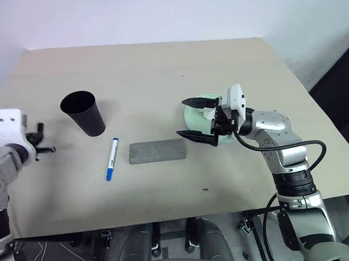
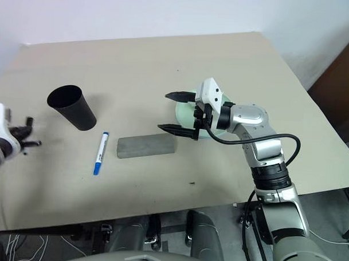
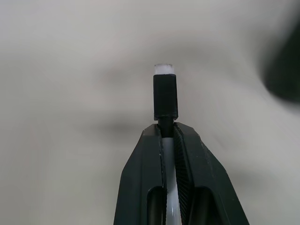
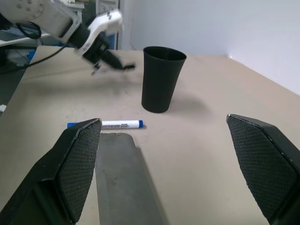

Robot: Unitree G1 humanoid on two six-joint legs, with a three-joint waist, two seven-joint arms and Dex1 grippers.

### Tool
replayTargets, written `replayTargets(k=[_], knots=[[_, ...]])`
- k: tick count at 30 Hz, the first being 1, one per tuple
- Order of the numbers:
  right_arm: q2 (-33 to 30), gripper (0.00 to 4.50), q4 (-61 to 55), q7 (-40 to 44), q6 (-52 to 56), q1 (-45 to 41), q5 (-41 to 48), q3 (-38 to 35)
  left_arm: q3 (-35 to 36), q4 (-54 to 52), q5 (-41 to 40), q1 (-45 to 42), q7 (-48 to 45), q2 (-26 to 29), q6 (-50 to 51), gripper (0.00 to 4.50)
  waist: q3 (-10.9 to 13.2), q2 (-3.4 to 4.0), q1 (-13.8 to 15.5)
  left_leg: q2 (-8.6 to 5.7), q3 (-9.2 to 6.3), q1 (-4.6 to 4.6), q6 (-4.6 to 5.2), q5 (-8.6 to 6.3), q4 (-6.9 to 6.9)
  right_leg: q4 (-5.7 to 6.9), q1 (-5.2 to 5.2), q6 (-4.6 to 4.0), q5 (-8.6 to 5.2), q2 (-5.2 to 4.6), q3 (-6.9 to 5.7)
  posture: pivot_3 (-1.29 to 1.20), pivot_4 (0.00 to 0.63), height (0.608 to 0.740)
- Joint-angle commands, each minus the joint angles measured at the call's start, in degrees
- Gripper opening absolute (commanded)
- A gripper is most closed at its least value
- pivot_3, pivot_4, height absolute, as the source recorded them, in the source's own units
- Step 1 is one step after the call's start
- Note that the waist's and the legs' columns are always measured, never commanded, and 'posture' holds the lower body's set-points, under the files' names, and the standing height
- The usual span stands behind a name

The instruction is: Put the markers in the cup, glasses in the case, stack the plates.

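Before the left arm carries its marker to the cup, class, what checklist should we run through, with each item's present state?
1. Left end effector shut on the slim white marker with the black cap: ok.
2. Matte black tapered plastic cup upright, mouth open: ok.
3. Space above the cup's rim free of the arms: ok.
4. Right end effector open, over the pale mint green round plate, away from the cup: ok.
5. Slim white marker with the blue cap lying beside the cup on the beige table, not in its mouth: ok.
6. How firmly the marker is held: cannot tell.
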Motion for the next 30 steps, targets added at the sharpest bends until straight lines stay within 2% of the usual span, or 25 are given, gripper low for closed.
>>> replayTargets(k=[1, 5, 10, 15, 20, 30], knots=[[0.4, 4.50, -1.8, -0.7, -0.3, -0.3, 1.4, -1.1, 2.2, 3.2, 5.0, -2.7, 0.4, 2.2, -13.5, 0.02, 0.0, -0.01, 0.0, 0.00, 0.01, -0.06, 0.00, 0.00, -0.01, 0.00, -0.07, -0.01, 0.01, -0.01, 0.00, 0.00, 0.150, 0.740], [0.9, 4.50, -1.8, -1.7, -0.7, -0.4, 1.4, -1.0, 3.3, 8.9, 4.9, -9.5, -2.3, 1.1, -32.3, 0.02, 0.0, -0.11, 0.3, 0.00, 0.03, -0.19, -0.01, 0.00, -0.03, 0.00, -0.21, 0.11, 0.12, -0.02, 0.00, 0.00, 0.150, 0.740], [1.4, 4.50, -1.7, -3.6, -0.5, -0.8, 1.0, -1.2, 2.2, 12.7, 0.8, -17.5, -7.8, -1.6, -44.9, 0.02, 0.0, -0.16, 0.3, -0.01, 0.08, -0.20, 0.00, 0.01, 0.02, -0.01, -0.16, 0.12, 0.15, -0.05, 0.01, 0.00, 0.150, 0.740], [1.4, 4.50, -3.1, -4.7, -0.1, -0.6, 1.2, -1.0, -0.8, 14.8, -4.2, -22.1, -17.0, -4.2, -49.9, 0.02, 0.0, -0.18, 0.1, -0.01, 0.15, -0.18, 0.03, 0.04, 0.07, 0.08, -0.13, 0.16, 0.17, 0.05, 0.00, 0.00, 0.150, 0.740], [0.9, 4.50, -3.5, -5.8, 0.0, 0.0, 1.0, -1.3, -2.9, 15.7, -7.7, -21.7, -23.6, -6.3, -50.1, 0.02, 0.0, -0.18, -0.1, 0.04, 0.17, -0.12, 0.16, 0.12, 0.20, 0.15, -0.05, 0.43, 0.07, 0.16, 0.02, 0.00, 0.150, 0.740], [-0.2, 4.50, -5.6, -7.7, 0.4, 1.7, 1.0, -1.6, -3.4, 18.8, -9.2, -19.1, -29.3, -8.1, -52.0, 0.02, 0.0, -0.19, -0.1, 0.23, 0.12, -0.11, 0.06, 0.05, 0.54, 0.21, 0.07, 0.47, 0.09, 0.32, 0.02, 0.00, 0.150, 0.740]])
